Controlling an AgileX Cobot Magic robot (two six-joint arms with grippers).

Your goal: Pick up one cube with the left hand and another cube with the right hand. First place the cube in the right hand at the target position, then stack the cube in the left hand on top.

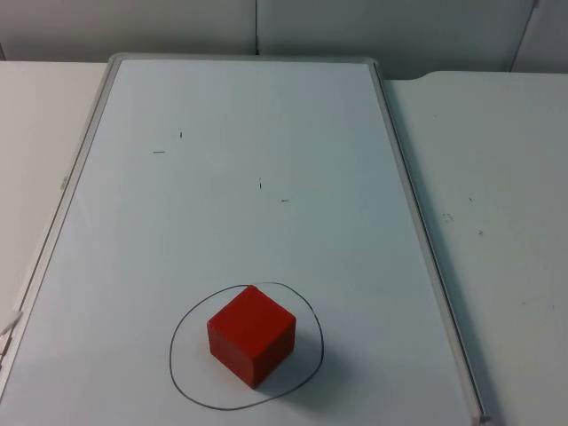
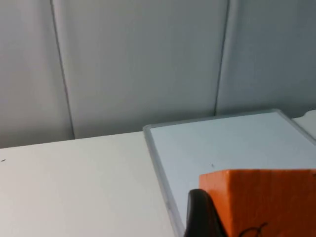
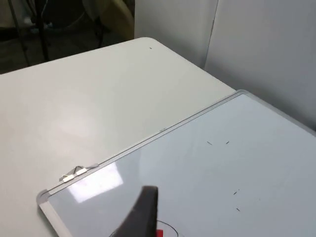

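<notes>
A red cube sits on the whiteboard inside a hand-drawn black circle, near the table's front edge. The right wrist view shows a sliver of this red cube just past my right gripper, which hangs high over the board's near end. An orange cube with a black scribble on its face is held off the table in my left gripper, with one black fingertip pressed against its side, above the board's edge.
The whiteboard has a grey frame and a few small pen marks. White table lies on both sides of it, and the grey partition wall stands behind. Tape sticks to the frame.
</notes>
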